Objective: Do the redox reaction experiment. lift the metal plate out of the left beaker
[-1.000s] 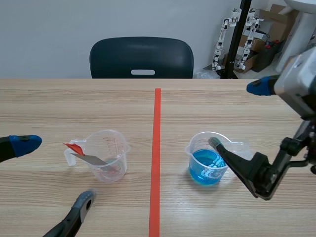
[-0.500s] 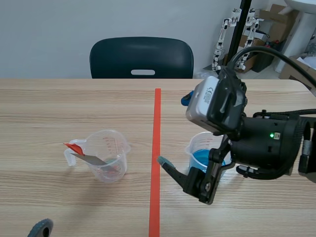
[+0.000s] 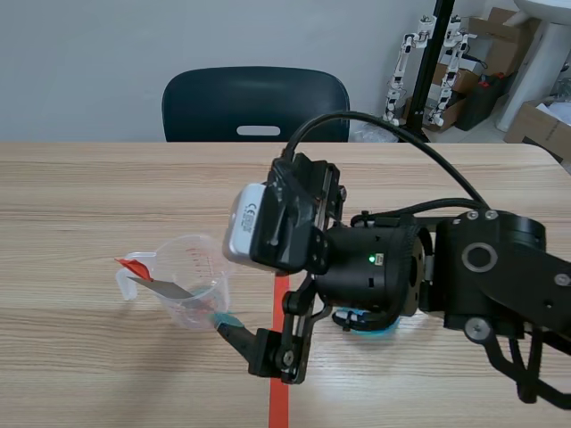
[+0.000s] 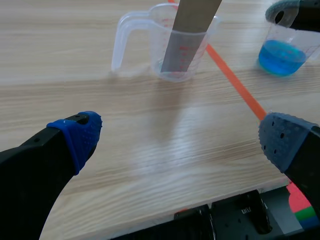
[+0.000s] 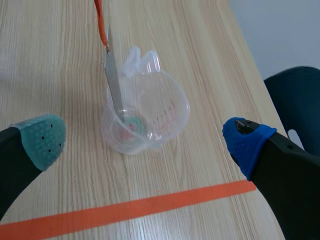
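Note:
The left beaker (image 3: 192, 281) is a clear plastic jug left of the red line. A grey metal plate (image 3: 163, 288) with a red tip (image 3: 134, 265) leans inside it, sticking out over the handle side. The right arm comes across the middle, and its teal finger pad (image 3: 227, 323) sits just beside that beaker. In the right wrist view my right gripper (image 5: 145, 140) is open, just short of the beaker (image 5: 150, 115) and the plate (image 5: 114, 82). My left gripper (image 4: 180, 140) is open and low near the table edge, well short of the beaker (image 4: 170, 45) and plate (image 4: 187, 35).
The right beaker (image 4: 282, 50) holds blue liquid and is mostly hidden behind the right arm (image 3: 401, 267) in the scene view. A dark chair (image 3: 256, 102) stands at the table's far edge. Boxes and a stand (image 3: 437, 62) are at the back right.
The right arm swung left from the blue beaker, across the red line, to just right of the left beaker. The left gripper drew back out of the scene view. The plate has not moved.

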Controlling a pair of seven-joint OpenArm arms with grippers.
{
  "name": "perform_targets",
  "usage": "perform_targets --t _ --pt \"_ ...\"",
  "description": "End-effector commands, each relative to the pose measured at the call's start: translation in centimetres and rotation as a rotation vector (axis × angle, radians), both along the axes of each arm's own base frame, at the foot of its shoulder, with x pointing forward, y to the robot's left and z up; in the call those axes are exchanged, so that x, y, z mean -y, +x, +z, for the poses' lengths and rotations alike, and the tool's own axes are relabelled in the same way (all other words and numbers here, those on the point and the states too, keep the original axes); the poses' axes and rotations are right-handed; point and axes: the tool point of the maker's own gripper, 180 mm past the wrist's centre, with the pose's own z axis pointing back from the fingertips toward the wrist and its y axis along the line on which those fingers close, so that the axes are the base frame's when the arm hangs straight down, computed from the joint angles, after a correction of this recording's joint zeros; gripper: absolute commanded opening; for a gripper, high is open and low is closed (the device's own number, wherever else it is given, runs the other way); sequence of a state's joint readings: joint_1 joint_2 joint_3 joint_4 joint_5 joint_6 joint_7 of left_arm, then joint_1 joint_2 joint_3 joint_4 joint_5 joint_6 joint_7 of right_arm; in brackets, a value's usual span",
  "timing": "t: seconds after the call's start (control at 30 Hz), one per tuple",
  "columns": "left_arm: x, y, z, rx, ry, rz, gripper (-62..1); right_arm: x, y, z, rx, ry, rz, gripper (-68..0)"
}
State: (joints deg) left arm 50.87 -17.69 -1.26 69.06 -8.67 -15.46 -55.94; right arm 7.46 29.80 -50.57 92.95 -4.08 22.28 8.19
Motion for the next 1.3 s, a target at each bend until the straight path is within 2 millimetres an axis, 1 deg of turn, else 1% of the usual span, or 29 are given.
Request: perform_targets --t 0.0,0.07,0.17,0.27,0.3,0.37,0.43,0.5,0.6,0.7,0.83,0.9,0.97,1.03,1.13,1.27 --pt "-0.1 -0.3 -0.4 -0.019 0.011 0.019 1.4 -0.4 0.8 1.1 0.032 0.019 0.004 0.4" --pt "-0.3 -0.9 -1.4 -0.061 0.020 0.022 1.4 -1.0 0.7 1.2 0.035 0.018 0.018 0.4" --pt "-0.5 -1.0 -1.5 -0.066 0.023 0.028 1.4 -2.0 0.7 1.4 0.039 0.025 0.035 -0.6" --pt "-0.6 -1.1 -1.9 -0.082 0.052 0.031 1.4 -2.8 0.9 1.1 0.035 0.020 0.044 -10.3" --pt "-0.6 -1.2 -2.3 -0.100 0.057 0.029 1.4 -3.0 1.1 1.0 0.033 0.018 0.045 -12.5" --pt "-0.5 -1.3 -2.8 -0.128 0.066 0.022 1.4 -3.3 1.3 0.5 0.025 0.012 0.043 -14.8" --pt "-0.6 -1.2 -2.3 -0.104 0.059 0.026 1.4 -3.5 1.6 0.2 0.018 0.005 0.039 -15.1" --pt "-0.7 -1.2 -1.2 -0.035 0.043 0.037 1.4 -3.7 1.8 0.0 0.017 0.004 0.039 -16.3" --pt "-1.7 -1.7 1.0 0.122 0.063 0.101 1.4 -3.9 1.8 0.1 0.022 0.008 0.046 -22.6" --pt "-1.9 -2.7 2.1 0.206 0.078 0.121 1.4 -4.2 1.6 0.3 0.032 0.016 0.062 -26.4" --pt "-0.7 -4.0 2.1 0.230 0.077 0.066 1.4 -4.5 1.0 0.5 0.063 0.024 0.098 -31.2" --pt "-0.8 -4.4 2.5 0.266 0.068 0.069 1.4 -4.9 0.6 0.6 0.072 0.025 0.118 -33.1" --pt "-1.1 -4.6 2.8 0.299 0.061 0.077 1.4 -5.2 0.2 0.4 0.073 0.023 0.131 -33.1" --pt "-1.2 -4.6 2.9 0.322 0.059 0.075 1.4 -5.5 -0.3 0.3 0.068 0.024 0.145 -33.1" --pt "-1.1 -4.4 2.4 0.328 0.063 0.059 1.4 -6.0 -0.8 0.3 0.065 0.028 0.159 -33.5" --pt "-1.1 -4.2 1.5 0.319 0.074 0.046 1.4 -6.4 -0.9 0.5 0.065 0.037 0.162 -37.2"
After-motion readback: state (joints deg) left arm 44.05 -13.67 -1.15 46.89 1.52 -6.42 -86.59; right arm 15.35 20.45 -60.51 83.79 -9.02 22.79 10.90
